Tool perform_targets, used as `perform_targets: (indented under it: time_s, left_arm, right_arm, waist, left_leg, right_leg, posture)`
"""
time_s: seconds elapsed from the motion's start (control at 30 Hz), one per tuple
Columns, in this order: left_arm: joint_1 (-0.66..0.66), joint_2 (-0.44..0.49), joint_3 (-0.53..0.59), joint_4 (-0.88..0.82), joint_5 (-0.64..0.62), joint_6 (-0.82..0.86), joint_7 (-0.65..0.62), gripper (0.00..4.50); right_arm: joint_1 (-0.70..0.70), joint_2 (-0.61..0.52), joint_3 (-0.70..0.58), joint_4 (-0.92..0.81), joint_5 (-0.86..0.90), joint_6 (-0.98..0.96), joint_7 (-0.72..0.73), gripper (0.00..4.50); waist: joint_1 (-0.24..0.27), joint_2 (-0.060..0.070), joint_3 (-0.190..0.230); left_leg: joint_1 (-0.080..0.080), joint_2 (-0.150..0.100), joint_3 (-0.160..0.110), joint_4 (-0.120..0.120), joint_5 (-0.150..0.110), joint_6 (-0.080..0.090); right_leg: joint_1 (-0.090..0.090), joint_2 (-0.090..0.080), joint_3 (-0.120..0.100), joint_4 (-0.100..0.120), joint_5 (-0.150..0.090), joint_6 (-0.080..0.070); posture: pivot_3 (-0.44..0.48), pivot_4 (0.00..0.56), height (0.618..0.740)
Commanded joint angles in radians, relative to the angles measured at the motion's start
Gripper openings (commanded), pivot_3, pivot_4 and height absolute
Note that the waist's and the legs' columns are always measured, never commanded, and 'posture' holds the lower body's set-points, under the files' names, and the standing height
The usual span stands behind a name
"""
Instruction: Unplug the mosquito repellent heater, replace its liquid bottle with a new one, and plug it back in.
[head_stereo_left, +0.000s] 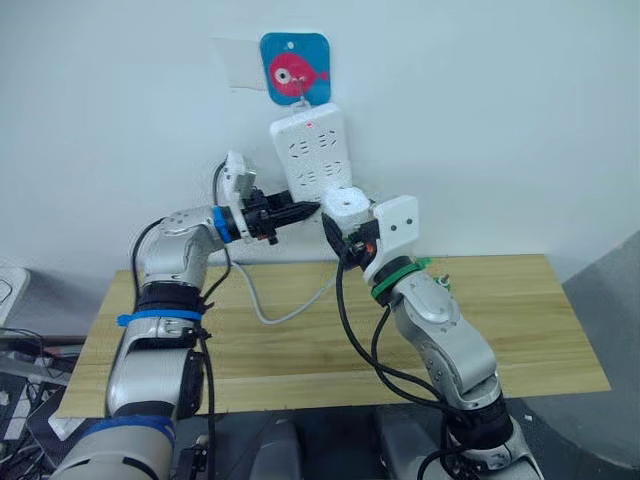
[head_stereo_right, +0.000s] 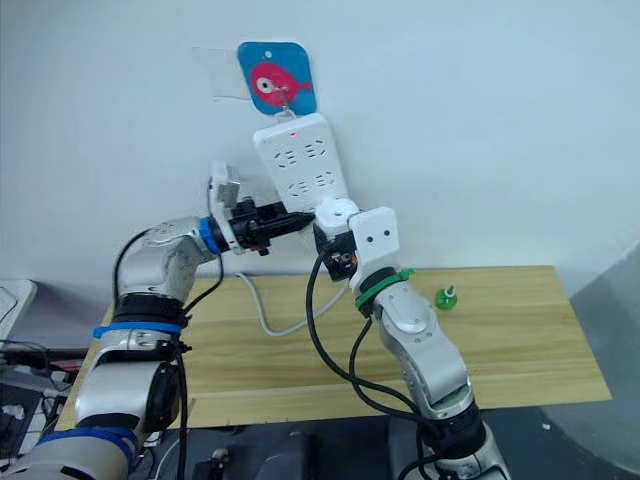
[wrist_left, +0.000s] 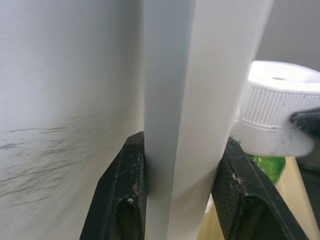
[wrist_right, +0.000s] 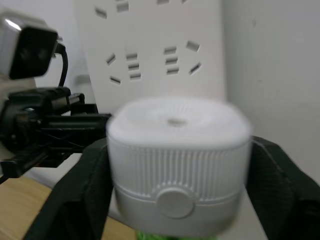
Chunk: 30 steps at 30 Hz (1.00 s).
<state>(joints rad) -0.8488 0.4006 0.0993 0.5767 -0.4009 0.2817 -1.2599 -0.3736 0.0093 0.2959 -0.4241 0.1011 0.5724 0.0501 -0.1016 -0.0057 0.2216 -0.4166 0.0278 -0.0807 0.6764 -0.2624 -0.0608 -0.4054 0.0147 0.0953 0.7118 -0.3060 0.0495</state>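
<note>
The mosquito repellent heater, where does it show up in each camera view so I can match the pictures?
Left eye view: mosquito repellent heater centre, at the power strip's lower end, in the right pincer.
Right eye view: centre, same spot.
Left wrist view: right edge, beyond the strip clamped by the left pincer.
Right wrist view: centre foreground.
Shared landmark: the power strip.

I see a light wooden plank surface (head_stereo_right: 520, 340) against the white wall. A small green bottle (head_stereo_right: 446, 297) stands on it toward the right. A white cable (head_stereo_right: 262, 315) loops down onto it at the left.
</note>
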Motion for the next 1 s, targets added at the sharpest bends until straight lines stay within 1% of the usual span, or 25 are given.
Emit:
perform_targets:
  time_s: [0.03, 0.1, 0.23, 0.3, 0.37, 0.53, 0.67, 0.77, 0.87, 0.9, 1.0]
  left_arm:
    - [-0.004, 0.014, -0.007, -0.03, -0.009, -0.008, -0.026, 1.32]
    - [-0.005, 0.016, -0.009, -0.025, -0.009, -0.011, -0.026, 1.32]
    - [-0.016, 0.019, -0.012, 0.004, -0.002, -0.026, -0.031, 1.32]
    - [-0.023, 0.02, -0.014, 0.018, 0.002, -0.033, -0.034, 1.32]
    - [-0.033, 0.023, -0.016, 0.04, 0.007, -0.044, -0.04, 1.32]
    - [-0.063, 0.04, -0.019, 0.107, 0.023, -0.077, -0.068, 1.32]
    - [-0.098, 0.054, -0.021, 0.175, 0.043, -0.109, -0.087, 1.32]
    - [-0.127, 0.058, -0.021, 0.223, 0.055, -0.131, -0.1, 1.32]
    - [-0.148, 0.059, -0.021, 0.255, 0.067, -0.15, -0.111, 1.32]
    - [-0.152, 0.059, -0.021, 0.264, 0.07, -0.155, -0.114, 1.32]
    - [-0.163, 0.062, -0.021, 0.287, 0.081, -0.168, -0.12, 1.32]
  right_arm:
    - [0.03, -0.031, -0.015, -0.092, 0.013, 0.023, 0.04, 4.46]
    - [0.066, -0.066, -0.027, -0.163, 0.023, 0.056, 0.061, 4.46]
    - [0.109, -0.142, -0.095, -0.29, 0.075, 0.141, 0.115, 4.46]
    - [0.124, -0.176, -0.135, -0.349, 0.117, 0.196, 0.146, 4.46]
    - [0.143, -0.206, -0.186, -0.414, 0.197, 0.277, 0.187, 4.46]
    - [0.159, -0.303, -0.384, -0.531, 0.452, 0.451, 0.301, 4.46]
    - [0.074, -0.408, -0.555, -0.504, 0.622, 0.489, 0.358, 4.46]
    - [0.014, -0.488, -0.628, -0.457, 0.721, 0.507, 0.381, 3.85]
    - [0.018, -0.565, -0.652, -0.43, 0.766, 0.498, 0.413, 2.84]
    - [0.026, -0.587, -0.652, -0.424, 0.769, 0.487, 0.423, 2.44]
    - [0.045, -0.636, -0.645, -0.41, 0.776, 0.458, 0.436, 1.37]
  waist:
    - [0.005, -0.001, 0.001]
    - [0.007, -0.001, 0.001]
    - [0.013, -0.002, 0.001]
    - [0.013, -0.002, 0.001]
    - [0.013, -0.002, 0.001]
    - [0.013, -0.002, 0.001]
    - [0.011, -0.002, 0.001]
    - [0.012, -0.002, 0.001]
    - [0.012, -0.002, 0.001]
    - [0.012, -0.002, 0.001]
    - [0.012, -0.002, 0.001]
  left_leg:
    - [0.0, 0.0, 0.0, 0.0, 0.0, 0.0]
    - [-0.001, 0.0, 0.001, -0.002, 0.0, 0.0]
    - [-0.001, 0.0, 0.001, -0.007, 0.0, 0.0]
    - [-0.001, 0.0, 0.001, -0.007, 0.0, 0.0]
    - [-0.001, 0.0, 0.001, -0.007, 0.0, 0.0]
    - [-0.001, -0.001, 0.001, -0.008, 0.0, 0.0]
    - [0.0, -0.001, 0.001, -0.007, 0.0, 0.0]
    - [0.0, -0.001, 0.001, -0.008, 0.0, 0.0]
    - [0.0, -0.001, 0.001, -0.009, 0.0, 0.0]
    - [0.0, -0.001, 0.001, -0.009, 0.0, 0.0]
    - [0.0, -0.001, 0.001, -0.009, 0.0, 0.0]
  right_leg:
    - [0.0, 0.0, 0.0, -0.001, 0.0, 0.0]
    - [0.0, -0.001, 0.0, -0.005, -0.001, -0.001]
    - [0.0, -0.002, 0.0, -0.01, 0.0, -0.001]
    - [0.0, -0.002, 0.0, -0.01, 0.0, -0.001]
    - [0.0, -0.002, 0.0, -0.009, 0.0, -0.001]
    - [0.0, -0.002, 0.0, -0.009, 0.0, -0.001]
    - [0.001, -0.002, 0.0, -0.01, 0.0, -0.001]
    - [0.001, -0.001, 0.0, -0.009, 0.0, -0.001]
    - [0.001, -0.001, -0.001, -0.009, 0.0, -0.001]
    - [0.001, -0.001, -0.001, -0.01, 0.0, -0.001]
    - [0.001, -0.001, 0.0, -0.01, 0.0, -0.001]
  posture:
    - [-0.054, 0.208, 0.74]
    - [-0.054, 0.208, 0.74]
    - [-0.068, 0.208, 0.74]
    - [-0.068, 0.208, 0.74]
    - [-0.079, 0.208, 0.74]
    - [-0.083, 0.201, 0.74]
    - [-0.092, 0.196, 0.74]
    - [-0.094, 0.188, 0.74]
    - [-0.096, 0.185, 0.74]
    - [-0.093, 0.182, 0.74]
    - [-0.09, 0.178, 0.74]
